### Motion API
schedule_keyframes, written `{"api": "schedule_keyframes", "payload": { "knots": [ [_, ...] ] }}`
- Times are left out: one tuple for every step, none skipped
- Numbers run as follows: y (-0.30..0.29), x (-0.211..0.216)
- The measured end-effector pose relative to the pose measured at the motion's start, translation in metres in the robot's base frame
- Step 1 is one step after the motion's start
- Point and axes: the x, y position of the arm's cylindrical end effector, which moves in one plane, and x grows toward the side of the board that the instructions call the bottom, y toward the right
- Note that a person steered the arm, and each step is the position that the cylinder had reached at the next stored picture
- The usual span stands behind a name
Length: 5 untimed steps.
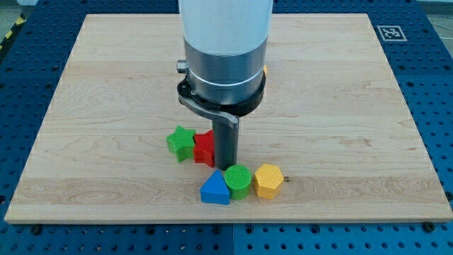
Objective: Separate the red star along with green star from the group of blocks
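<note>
The green star (181, 143) lies left of centre near the view's bottom, touching the red star (204, 149) on its right. The red star is partly hidden by my rod. My tip (226, 166) stands right against the red star's right side. Just in front of the tip sit a blue triangle (214, 189), a green round block (238, 181) and a yellow hexagon (268, 180), in a row. The tip is right behind the green round block, very close to it.
The wooden board (106, 85) lies on a blue perforated table (432, 71). The arm's large white and grey body (223, 49) hangs over the board's middle and hides part of it. A fiducial marker (390, 32) sits at the board's top right corner.
</note>
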Motion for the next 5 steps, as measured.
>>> {"api": "schedule_keyframes", "payload": {
  "knots": [
    [-0.006,0.0],
    [-0.036,0.001],
    [-0.055,0.001],
    [-0.063,0.001],
    [-0.068,0.001]
  ]
}}
